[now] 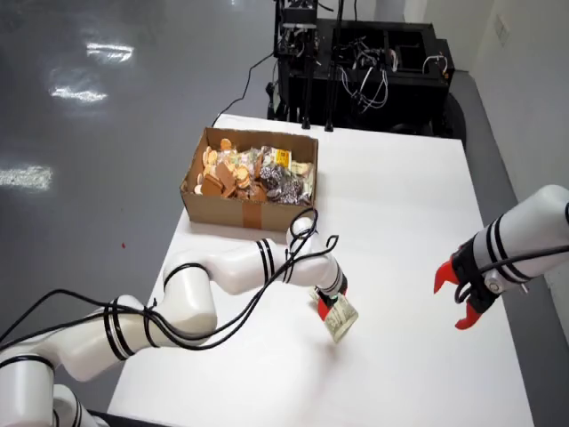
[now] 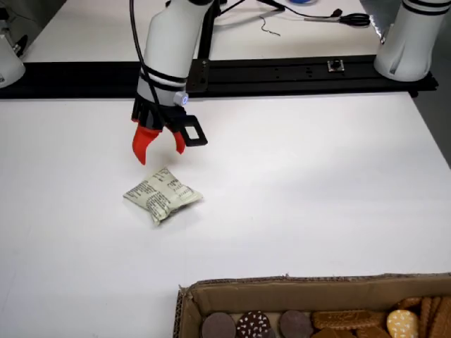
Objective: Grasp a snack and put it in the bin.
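Just behind a snack (image 2: pixel 162 195) mid-tabletop (image 2: pixel 317 197), a red-fingered gripper (image 2: pixel 161 155), spread open, nothing grasped.

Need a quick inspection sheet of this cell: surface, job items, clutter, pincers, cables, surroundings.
Surface: white table, bare around the work area.
Job's things: snack packet flat on the table; cardboard box full of biscuits and wrapped snacks.
Clutter: nothing seen on the table.
Grippers: working pincer open, just above the packet, not gripping it; second arm's pincer open, off to the side.
Cables: black cable looped along the working arm; loose wiring on the rack.
Surroundings: black equipment rack behind the table; glossy grey floor.
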`<control>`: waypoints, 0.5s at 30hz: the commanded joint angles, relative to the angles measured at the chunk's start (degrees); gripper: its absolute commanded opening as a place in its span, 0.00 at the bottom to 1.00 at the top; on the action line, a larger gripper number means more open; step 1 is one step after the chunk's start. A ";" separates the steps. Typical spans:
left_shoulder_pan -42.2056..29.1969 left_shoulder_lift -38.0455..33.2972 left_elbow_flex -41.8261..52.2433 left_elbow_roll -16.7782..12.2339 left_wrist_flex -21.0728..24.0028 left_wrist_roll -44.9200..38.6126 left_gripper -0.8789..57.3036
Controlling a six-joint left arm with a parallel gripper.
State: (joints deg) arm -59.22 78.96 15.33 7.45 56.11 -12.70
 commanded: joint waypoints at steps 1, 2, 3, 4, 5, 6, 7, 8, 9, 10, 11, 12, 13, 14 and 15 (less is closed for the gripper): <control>-0.02 1.66 -1.71 0.03 -0.50 0.56 0.77; 0.01 1.97 -2.08 0.06 -0.70 0.63 0.77; 0.06 2.24 -2.41 0.09 -0.97 0.69 0.77; 0.13 2.45 -2.68 0.13 -1.29 0.70 0.77; 0.23 2.62 -2.89 0.16 -1.64 0.67 0.77; 0.34 2.76 -3.07 0.18 -1.99 0.62 0.77; 0.44 2.89 -3.22 0.20 -2.33 0.56 0.77; 0.56 2.99 -3.34 0.22 -2.68 0.49 0.77; 0.68 3.09 -3.44 0.23 -3.01 0.42 0.77; 0.80 3.20 -3.51 0.24 -3.31 0.36 0.77; 0.92 3.33 -3.57 0.25 -3.59 0.31 0.77; 1.03 3.48 -3.62 0.27 -3.83 0.28 0.77; 1.14 3.64 -3.66 0.29 -4.05 0.26 0.77; 1.24 3.80 -3.69 0.31 -4.27 0.25 0.77; 1.33 3.98 -3.74 0.32 -4.44 0.25 0.77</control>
State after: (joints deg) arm -58.10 82.70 11.48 7.68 52.07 -12.35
